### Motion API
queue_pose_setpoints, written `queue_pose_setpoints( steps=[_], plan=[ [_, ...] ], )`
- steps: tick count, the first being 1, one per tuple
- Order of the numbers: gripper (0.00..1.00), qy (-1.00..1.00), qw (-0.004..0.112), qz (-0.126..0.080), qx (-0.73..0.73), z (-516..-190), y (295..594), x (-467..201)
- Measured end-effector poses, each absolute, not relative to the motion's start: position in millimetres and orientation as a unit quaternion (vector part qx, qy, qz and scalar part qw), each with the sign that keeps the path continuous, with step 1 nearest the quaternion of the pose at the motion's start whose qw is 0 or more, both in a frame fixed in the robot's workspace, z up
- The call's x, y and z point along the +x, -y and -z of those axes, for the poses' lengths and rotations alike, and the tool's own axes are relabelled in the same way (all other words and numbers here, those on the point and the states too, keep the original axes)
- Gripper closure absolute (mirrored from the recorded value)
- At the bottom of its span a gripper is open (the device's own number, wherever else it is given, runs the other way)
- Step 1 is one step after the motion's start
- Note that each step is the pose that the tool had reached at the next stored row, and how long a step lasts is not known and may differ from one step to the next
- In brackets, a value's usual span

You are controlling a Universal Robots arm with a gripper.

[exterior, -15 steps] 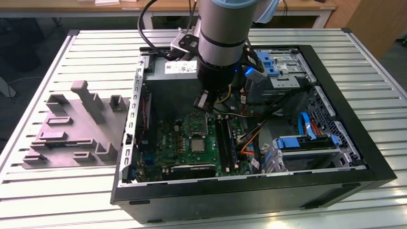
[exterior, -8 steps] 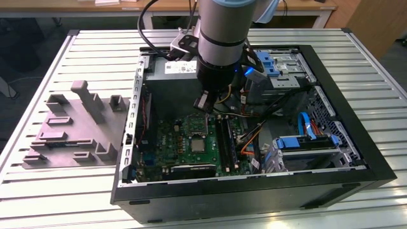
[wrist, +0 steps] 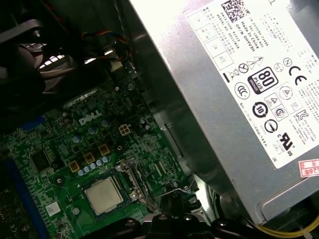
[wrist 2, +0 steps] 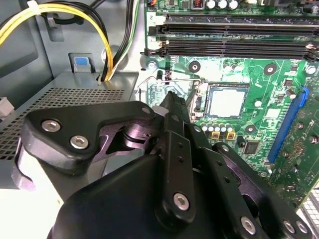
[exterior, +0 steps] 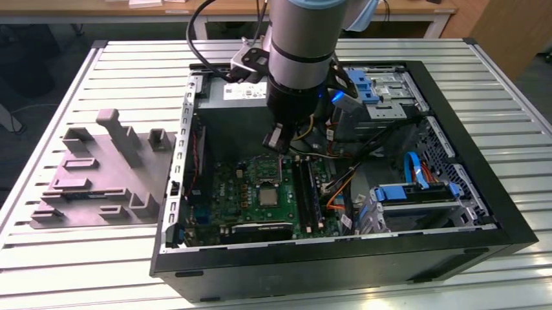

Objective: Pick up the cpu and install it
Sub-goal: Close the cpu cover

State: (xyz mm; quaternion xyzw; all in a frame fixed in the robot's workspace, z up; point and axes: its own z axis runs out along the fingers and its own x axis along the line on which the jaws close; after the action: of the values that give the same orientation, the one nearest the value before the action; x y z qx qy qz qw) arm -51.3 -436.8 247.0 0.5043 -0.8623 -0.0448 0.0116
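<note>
The gripper [wrist 2: 172, 99] is hanging inside the case [exterior: 483, 213] above the board [exterior: 258, 194]; it is pressed together, and it is carrying nothing visible. The cpu [wrist 2: 227, 101] is sitting flat in its socket, at about three o'clock from the tip in the second wrist view. Its wire latch [wrist 2: 164, 79] is standing raised beside it, so any descent risks snagging that latch or the yellow cable [wrist 2: 75, 12]. The first wrist view is showing the labelled supply box [wrist: 224, 99]; the exterior view is showing the grey block [exterior: 95, 181] outside the case.
</note>
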Motion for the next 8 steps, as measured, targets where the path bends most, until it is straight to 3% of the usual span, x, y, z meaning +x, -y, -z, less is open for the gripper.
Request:
queue_pose_setpoints(
  steps=[8],
  plan=[
    [0.89,0.861,0.012,0.045,0.507,-247.0,438.4,-51.6]
  ],
)
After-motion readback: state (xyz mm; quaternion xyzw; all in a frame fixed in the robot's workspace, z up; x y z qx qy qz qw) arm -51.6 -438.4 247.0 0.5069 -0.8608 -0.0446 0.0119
